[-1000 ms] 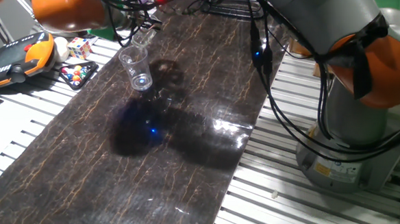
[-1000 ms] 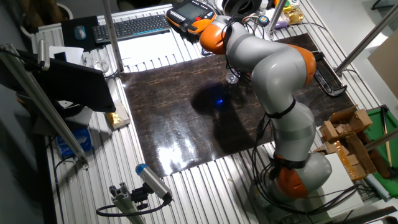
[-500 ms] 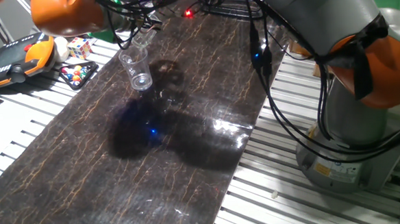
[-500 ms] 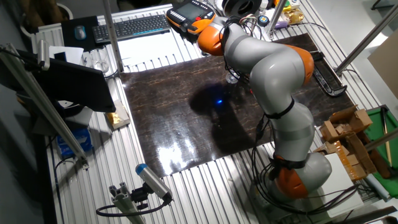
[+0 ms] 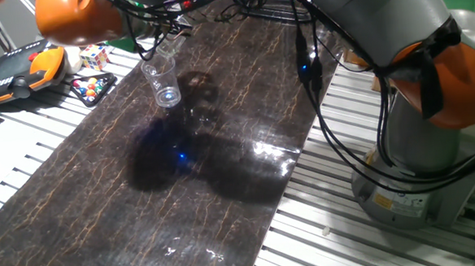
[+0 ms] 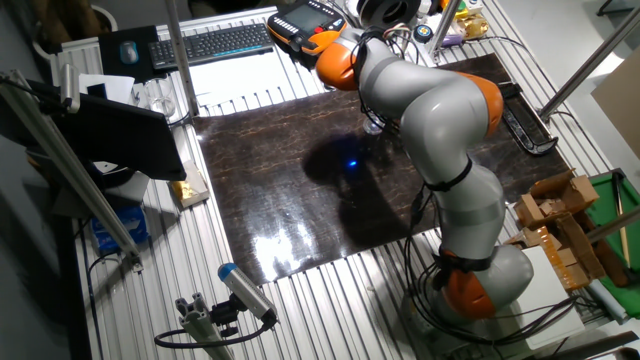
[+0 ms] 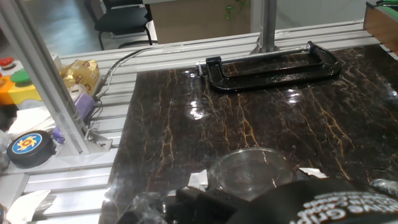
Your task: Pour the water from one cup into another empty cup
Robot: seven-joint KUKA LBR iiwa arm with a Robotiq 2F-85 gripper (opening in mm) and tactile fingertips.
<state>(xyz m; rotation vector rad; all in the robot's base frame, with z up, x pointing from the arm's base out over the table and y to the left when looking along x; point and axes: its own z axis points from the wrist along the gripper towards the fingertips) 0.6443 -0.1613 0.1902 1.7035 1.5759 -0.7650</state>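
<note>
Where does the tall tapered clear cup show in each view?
One fixed view: tall cup upper left, upright on the dark slab.
The other fixed view: upper centre, mostly hidden beside the arm.
Hand view: a round glass low centre; which cup, I cannot tell.
Shared landmark: the dark slab.

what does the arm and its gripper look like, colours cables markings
The arm has bulky rounded light-grey segments with orange joint bands and an orange wrist. Black cables hang loosely alongside it. The gripper shows as a black body bearing partly readable white lettering; its fingers aren't clearly visible.
</note>
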